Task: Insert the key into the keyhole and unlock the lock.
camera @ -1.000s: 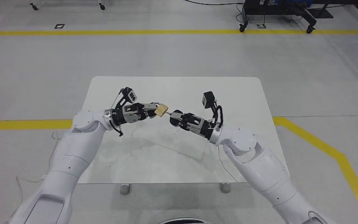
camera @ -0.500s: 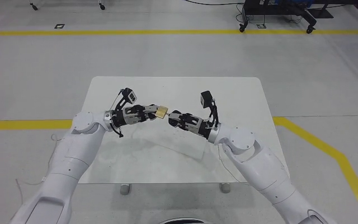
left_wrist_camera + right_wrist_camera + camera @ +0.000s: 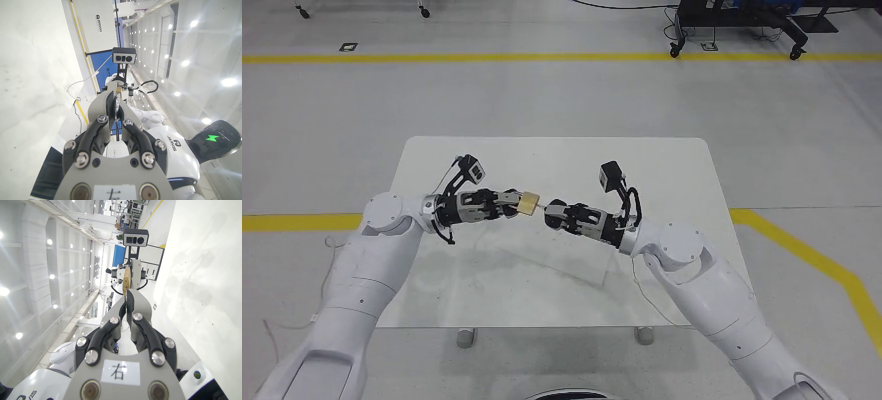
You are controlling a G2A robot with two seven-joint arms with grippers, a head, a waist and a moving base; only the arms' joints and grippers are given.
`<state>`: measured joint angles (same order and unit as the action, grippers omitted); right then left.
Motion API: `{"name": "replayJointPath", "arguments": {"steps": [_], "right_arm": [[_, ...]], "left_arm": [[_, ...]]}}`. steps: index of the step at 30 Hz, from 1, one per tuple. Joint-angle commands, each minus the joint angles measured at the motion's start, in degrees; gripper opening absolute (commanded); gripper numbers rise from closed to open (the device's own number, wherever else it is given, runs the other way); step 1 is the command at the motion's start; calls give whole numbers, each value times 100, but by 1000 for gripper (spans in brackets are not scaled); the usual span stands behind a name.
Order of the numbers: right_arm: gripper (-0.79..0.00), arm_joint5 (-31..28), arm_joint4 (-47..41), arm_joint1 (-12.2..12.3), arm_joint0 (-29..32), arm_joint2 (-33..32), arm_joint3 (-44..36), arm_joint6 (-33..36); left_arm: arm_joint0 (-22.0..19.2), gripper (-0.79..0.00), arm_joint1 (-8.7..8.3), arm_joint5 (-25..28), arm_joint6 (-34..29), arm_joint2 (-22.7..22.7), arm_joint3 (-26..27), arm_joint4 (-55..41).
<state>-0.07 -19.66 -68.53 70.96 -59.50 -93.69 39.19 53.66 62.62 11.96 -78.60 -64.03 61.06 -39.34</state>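
Over the middle of the white table (image 3: 662, 170), my left gripper (image 3: 510, 201) is shut on the brass padlock (image 3: 529, 203), held above the surface. In the left wrist view the pads (image 3: 109, 102) clamp the silver shackle (image 3: 116, 105), with the brass body (image 3: 118, 94) beyond the fingertips. My right gripper (image 3: 554, 213) faces it, shut on the key (image 3: 124, 299), a thin metal blade. The key's tip meets the padlock's (image 3: 126, 278) bottom face at the keyhole. How deep the key sits I cannot tell.
The tabletop around both arms is bare white, with faint marks. Yellow floor lines run behind the table and off to its right. Wheeled equipment (image 3: 732, 20) stands far back on the floor.
The padlock and left gripper have dipped slightly toward the table's front. The right gripper has closed the small gap, bringing the key up against the lock.
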Motion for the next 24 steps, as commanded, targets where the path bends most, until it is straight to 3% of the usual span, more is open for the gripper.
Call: {"name": "replayJointPath", "arguments": {"steps": [1,16,20,24], "right_arm": [[-785,3,4,-4,-22,11,12,24],[-785,143,42,-54,-206,140,115,35],[-643,149,62,-62,-225,151,126,22],[-619,149,63,-62,-215,125,112,10]], "left_arm": [[-4,-785,2,5,-7,8,-1,31],[-27,-785,13,61,-75,38,-14,163],[-32,-785,16,66,-85,41,-18,182],[-30,-785,18,99,-81,34,-19,183]]}}
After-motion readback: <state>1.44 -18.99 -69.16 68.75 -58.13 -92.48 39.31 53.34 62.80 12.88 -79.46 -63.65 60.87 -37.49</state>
